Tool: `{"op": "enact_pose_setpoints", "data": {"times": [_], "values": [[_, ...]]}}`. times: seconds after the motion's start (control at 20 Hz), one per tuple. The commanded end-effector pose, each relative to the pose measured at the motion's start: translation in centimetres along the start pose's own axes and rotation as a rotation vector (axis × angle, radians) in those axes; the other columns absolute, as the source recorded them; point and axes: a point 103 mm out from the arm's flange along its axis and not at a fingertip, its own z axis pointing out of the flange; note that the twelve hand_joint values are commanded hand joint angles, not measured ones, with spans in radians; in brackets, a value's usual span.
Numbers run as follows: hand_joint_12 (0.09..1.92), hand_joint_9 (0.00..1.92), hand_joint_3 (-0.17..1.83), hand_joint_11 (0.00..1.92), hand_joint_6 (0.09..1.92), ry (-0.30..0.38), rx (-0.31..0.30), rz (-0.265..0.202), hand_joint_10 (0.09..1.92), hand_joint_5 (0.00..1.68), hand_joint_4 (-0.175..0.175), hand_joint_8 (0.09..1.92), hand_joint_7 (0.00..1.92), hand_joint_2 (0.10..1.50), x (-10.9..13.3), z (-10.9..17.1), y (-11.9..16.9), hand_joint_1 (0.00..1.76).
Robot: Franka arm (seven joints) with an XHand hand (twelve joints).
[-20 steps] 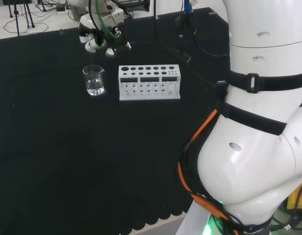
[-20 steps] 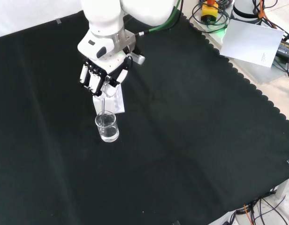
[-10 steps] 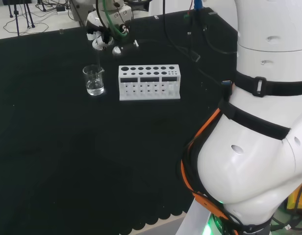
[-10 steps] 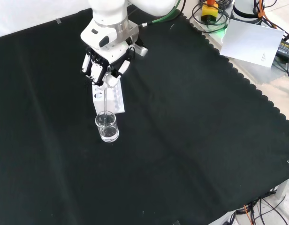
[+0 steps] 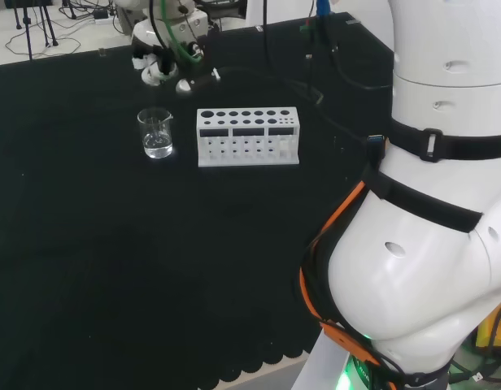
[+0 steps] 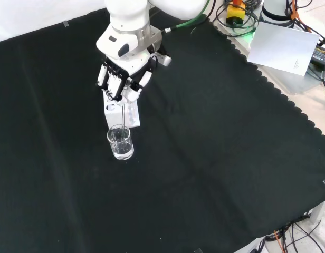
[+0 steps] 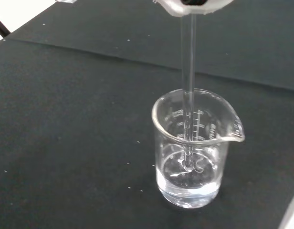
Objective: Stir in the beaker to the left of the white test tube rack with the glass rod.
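Note:
A clear glass beaker (image 5: 156, 134) (image 6: 121, 143) (image 7: 194, 148) holding a little clear liquid stands on the black cloth, left of the white test tube rack (image 5: 247, 136) in the head view. The hand (image 6: 123, 79) (image 5: 159, 63) hangs above the beaker with its fingers curled round the top of a thin glass rod (image 6: 122, 117) (image 7: 187, 81). The rod points straight down into the beaker. In the wrist view its tip sits in the liquid near the bottom. In the front view the rack (image 6: 124, 112) lies right behind the beaker, partly hidden by the hand.
The arm's big white links (image 5: 433, 203) take up the right of the head view. Cables and a white sheet (image 6: 289, 45) lie beyond the cloth's scalloped edge at the front view's top right. Open black cloth (image 6: 215, 168) spreads around the beaker.
The hand has shifted around above the beaker while holding the rod, swinging right then back left in the head view. The beaker and rack have not moved.

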Motion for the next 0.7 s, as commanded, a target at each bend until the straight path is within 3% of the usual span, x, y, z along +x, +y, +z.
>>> {"op": "enact_pose_setpoints", "data": {"times": [0.05, 0.4, 0.7], "values": [[1.06, 1.56, 0.0, 0.8, 0.99, -0.005, 0.006, -0.038, 0.95, 0.83, -0.175, 1.41, 0.95, 1.14, 2.8, 0.3, 1.7, 1.44], [1.06, 1.56, 0.0, 0.8, 0.99, -0.001, -0.003, -0.022, 0.95, 0.83, -0.175, 1.41, 0.95, 1.14, 0.7, 0.5, 2.7, 1.44], [1.06, 1.56, 0.0, 0.8, 0.99, -0.011, 0.004, 0.013, 0.95, 0.83, -0.175, 1.41, 0.95, 1.14, -1.1, 0.5, 1.7, 1.44]]}}
